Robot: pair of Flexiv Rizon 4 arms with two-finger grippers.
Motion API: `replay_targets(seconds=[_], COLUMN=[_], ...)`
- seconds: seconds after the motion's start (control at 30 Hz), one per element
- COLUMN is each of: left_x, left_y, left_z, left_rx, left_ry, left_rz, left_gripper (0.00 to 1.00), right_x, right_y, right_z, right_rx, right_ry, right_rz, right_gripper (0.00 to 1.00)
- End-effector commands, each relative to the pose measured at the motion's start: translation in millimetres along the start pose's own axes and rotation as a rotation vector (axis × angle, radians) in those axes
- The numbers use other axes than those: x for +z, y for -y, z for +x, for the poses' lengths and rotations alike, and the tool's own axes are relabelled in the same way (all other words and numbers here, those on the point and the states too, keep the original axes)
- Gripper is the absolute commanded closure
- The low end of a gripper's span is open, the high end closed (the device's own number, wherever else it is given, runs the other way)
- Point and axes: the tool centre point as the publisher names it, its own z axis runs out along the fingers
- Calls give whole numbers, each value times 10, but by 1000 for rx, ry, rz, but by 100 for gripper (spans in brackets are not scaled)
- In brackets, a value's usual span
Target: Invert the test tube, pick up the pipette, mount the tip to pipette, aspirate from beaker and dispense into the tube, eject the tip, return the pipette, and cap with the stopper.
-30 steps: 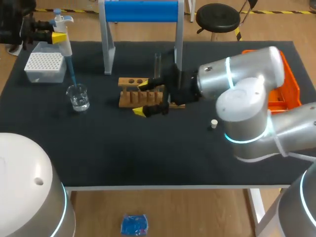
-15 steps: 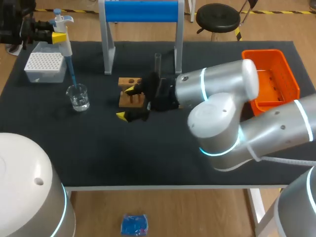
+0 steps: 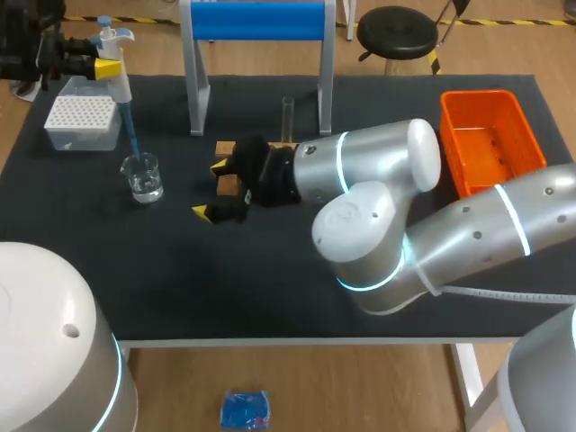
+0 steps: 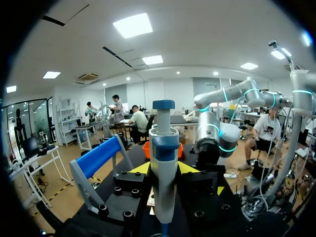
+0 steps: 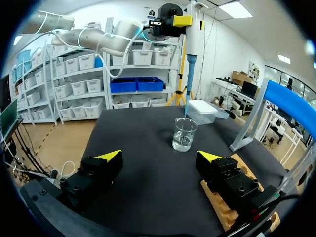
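My left gripper (image 3: 101,65) at the table's far left is shut on the white and blue pipette (image 3: 117,79), which stands upright between the fingers (image 4: 164,170). Its blue tip (image 3: 130,135) points down to the mouth of the glass beaker (image 3: 143,176), which holds a little clear liquid. My right gripper (image 3: 211,189) is open over the left end of the wooden rack (image 3: 236,147). The beaker (image 5: 184,134) and the pipette (image 5: 191,44) lie ahead of its spread fingers. The test tube (image 3: 288,117) stands upright in the rack. My right arm hides the stopper.
A white tip box (image 3: 83,121) sits at the far left behind the beaker. A blue and white stand (image 3: 256,22) rises at the back middle. An orange bin (image 3: 490,144) is at the right. My right arm lies across the table's middle.
My right gripper has swung left, over the rack towards the beaker, still open. Its arm now covers the stopper. The left arm and the pipette have not moved.
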Motion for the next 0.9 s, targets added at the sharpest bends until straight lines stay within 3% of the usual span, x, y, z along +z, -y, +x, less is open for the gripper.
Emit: replay_targets(seconds=[0.03, 0.9], left_x=[2, 2], left_y=[-1, -1], left_z=[0, 0], left_rx=[2, 2], left_ry=[1, 1], left_rz=[0, 0], left_gripper=[100, 100], right_x=[170, 219], right_y=[29, 17], right_z=[16, 11], right_rx=[1, 1], right_ry=[15, 17], right_rz=[-12, -20], right_gripper=[0, 0])
